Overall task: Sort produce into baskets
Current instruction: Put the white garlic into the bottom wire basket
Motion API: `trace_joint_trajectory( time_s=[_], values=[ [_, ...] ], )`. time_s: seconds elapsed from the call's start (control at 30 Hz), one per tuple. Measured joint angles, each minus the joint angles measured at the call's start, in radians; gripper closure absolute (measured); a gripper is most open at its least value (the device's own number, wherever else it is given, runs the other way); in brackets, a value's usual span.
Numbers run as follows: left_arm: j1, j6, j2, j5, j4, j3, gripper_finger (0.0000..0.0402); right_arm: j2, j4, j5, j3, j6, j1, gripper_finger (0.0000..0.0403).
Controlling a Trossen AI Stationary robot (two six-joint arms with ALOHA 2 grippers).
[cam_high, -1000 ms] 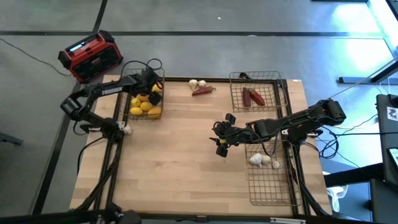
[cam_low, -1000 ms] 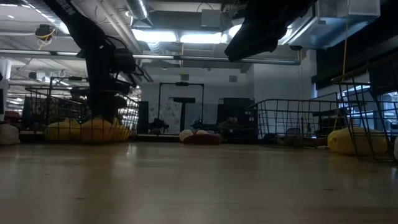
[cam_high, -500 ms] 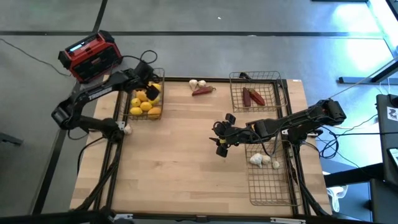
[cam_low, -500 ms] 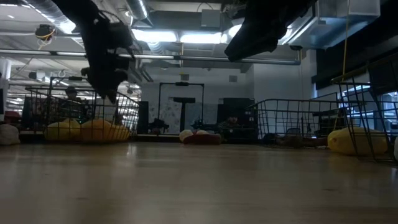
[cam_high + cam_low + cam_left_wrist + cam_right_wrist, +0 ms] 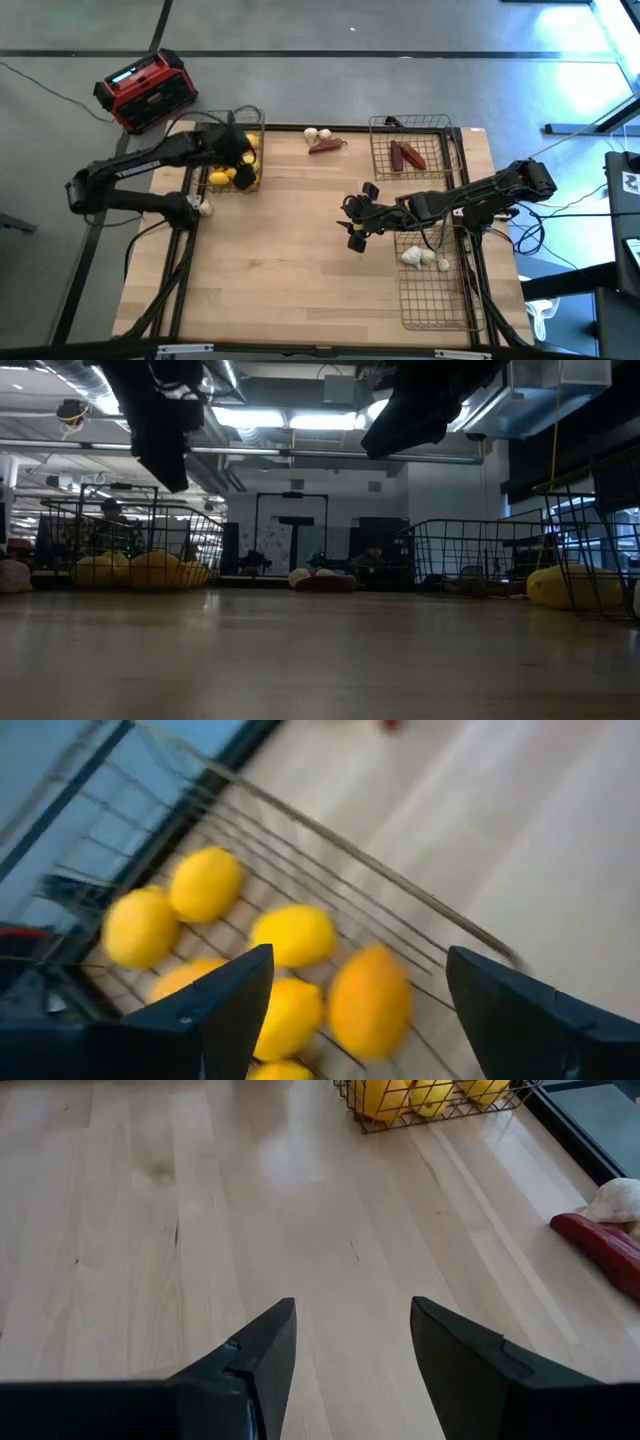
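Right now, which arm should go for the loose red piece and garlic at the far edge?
Probably right. The right gripper is open and empty over bare table, and its wrist view already shows the red piece and garlic. The left gripper, also open, hangs over the basket of lemons.

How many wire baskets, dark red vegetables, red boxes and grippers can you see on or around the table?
Wire baskets: 3
Dark red vegetables: 3, one loose, two in a basket
Red box: 1
Grippers: 2, the left gripper over the fruit-filled basket, the right gripper mid-table
Total: 9
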Motion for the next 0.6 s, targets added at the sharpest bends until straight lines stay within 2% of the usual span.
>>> trace_joint_trajectory(
  time_s=[0.37, 0.6],
  values=[
    [-0.412, -0.277, -0.007, 0.004, -0.146, 0.000, 0.0109, 0.000, 0.005, -0.018, 0.000, 0.025, 0.000, 0.0210],
    [-0.623, -0.480, -0.003, 0.002, -0.212, -0.003, 0.0109, 0.000, 0.005, -0.018, 0.000, 0.036, 0.000, 0.0210]
  ],
)
